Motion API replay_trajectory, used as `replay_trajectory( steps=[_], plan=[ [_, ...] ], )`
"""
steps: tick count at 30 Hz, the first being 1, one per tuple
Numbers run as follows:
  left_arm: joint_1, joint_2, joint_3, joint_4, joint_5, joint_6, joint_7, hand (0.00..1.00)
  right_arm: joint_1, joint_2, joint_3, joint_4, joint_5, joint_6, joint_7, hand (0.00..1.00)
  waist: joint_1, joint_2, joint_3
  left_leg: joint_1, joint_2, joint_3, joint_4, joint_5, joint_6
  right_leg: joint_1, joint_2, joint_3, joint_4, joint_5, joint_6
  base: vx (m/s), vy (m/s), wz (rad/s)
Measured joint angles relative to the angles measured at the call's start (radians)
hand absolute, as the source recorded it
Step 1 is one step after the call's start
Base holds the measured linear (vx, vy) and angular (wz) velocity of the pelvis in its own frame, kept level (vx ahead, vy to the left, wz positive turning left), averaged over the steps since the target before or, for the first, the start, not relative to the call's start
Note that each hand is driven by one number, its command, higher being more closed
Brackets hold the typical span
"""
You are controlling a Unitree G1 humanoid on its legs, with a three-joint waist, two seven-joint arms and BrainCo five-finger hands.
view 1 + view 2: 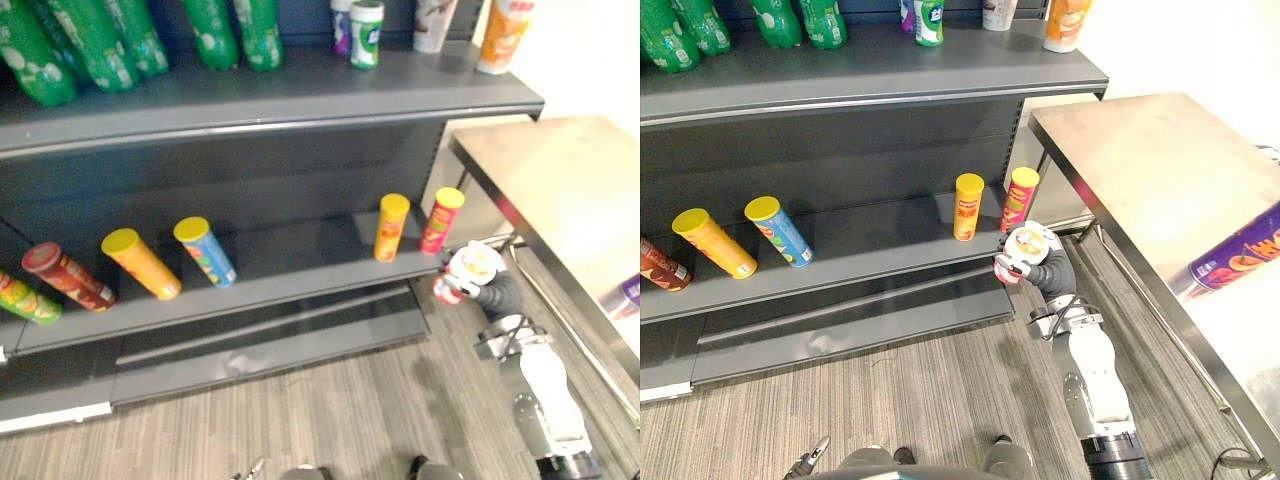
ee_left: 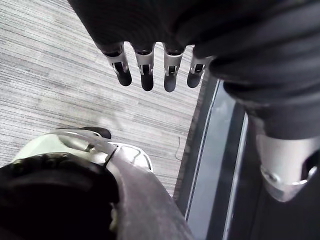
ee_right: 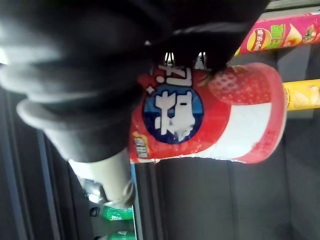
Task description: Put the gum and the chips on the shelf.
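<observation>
Holding the red gum tub (image 3: 210, 112) in the right hand (image 1: 1052, 272), fingers curled round its side, beside the shelf (image 1: 880, 240). Probably light, hard, smooth; might slip from a loose hold.

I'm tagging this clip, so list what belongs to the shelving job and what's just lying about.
Job: red-and-white tub in right hand; purple can on table; shelf.
Lying about: green bottles; shelved cans; idle left hand.
</observation>
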Motion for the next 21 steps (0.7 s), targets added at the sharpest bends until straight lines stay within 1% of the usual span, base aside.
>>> replay_trajectory(
  steps=[3,4,6,8,10,12,16,21],
  plan=[
    [0.007,0.001,0.0,0.0,0.002,0.0,0.002,0.0,0.0,0.0,0.001,0.0,0.005,0.024,0.019,1.0,-0.006,-0.008,-0.009,0.004,-0.002,0.003,-0.021,0.019,-0.006,0.001,0.006,0.012,-0.018,0.0,0.0,-0.06,-0.061,-0.08],
    [0.01,0.002,0.0,0.0,0.002,0.0,0.003,0.0,0.0,0.0,0.001,0.0,0.007,0.04,0.03,1.0,-0.009,-0.01,-0.012,0.014,-0.002,0.003,-0.034,0.031,-0.004,0.006,0.009,0.013,-0.02,0.0,0.0,-0.03,-0.048,0.01],
    [0.014,0.002,-0.001,0.001,0.003,0.0,0.003,0.0,0.0,-0.001,0.003,0.0,0.011,0.057,0.04,1.0,-0.009,-0.01,-0.02,0.033,-0.005,0.002,-0.059,0.046,-0.008,0.019,0.013,0.015,-0.026,-0.001,-0.002,-0.03,-0.05,0.0],
    [0.017,0.005,-0.001,0.001,0.004,0.0,0.003,0.0,-0.001,-0.002,0.003,0.0,0.023,0.062,0.042,1.0,-0.008,-0.014,-0.029,0.042,-0.006,-0.003,-0.079,0.061,-0.009,0.027,0.017,0.014,-0.031,-0.003,-0.005,-0.03,-0.047,0.06],
    [0.019,0.014,-0.001,0.001,0.004,0.0,0.003,0.0,-0.008,-0.003,0.003,0.0,0.023,0.079,0.042,1.0,-0.008,-0.021,-0.035,0.053,-0.01,-0.012,-0.117,0.087,-0.011,0.028,0.02,0.009,-0.031,-0.005,-0.009,-0.03,-0.045,0.12],
    [0.02,0.017,-0.001,0.001,0.008,0.0,0.003,0.0,-0.014,-0.005,0.003,0.0,0.023,0.081,0.042,1.0,-0.008,-0.025,-0.039,0.058,-0.015,-0.025,-0.153,0.114,-0.014,0.028,0.02,-0.005,-0.033,-0.006,-0.011,-0.03,-0.048,0.18],
    [0.023,0.015,0.012,0.001,0.031,0.001,0.004,0.0,-0.089,-0.046,0.01,0.002,0.022,0.091,0.042,1.0,-0.007,-0.023,-0.04,0.094,-0.026,-0.039,-0.26,0.183,-0.018,0.029,0.029,-0.022,-0.033,-0.009,-0.016,-0.02,-0.023,0.14],
    [0.025,0.003,0.032,0.001,0.035,0.003,0.009,0.0,-0.192,-0.067,0.01,0.047,0.022,0.094,0.036,1.0,-0.001,-0.02,-0.043,0.095,-0.023,-0.08,-0.263,0.196,-0.019,0.051,0.027,-0.061,-0.033,-0.012,-0.021,0.0,-0.02,0.21]
  ],
)
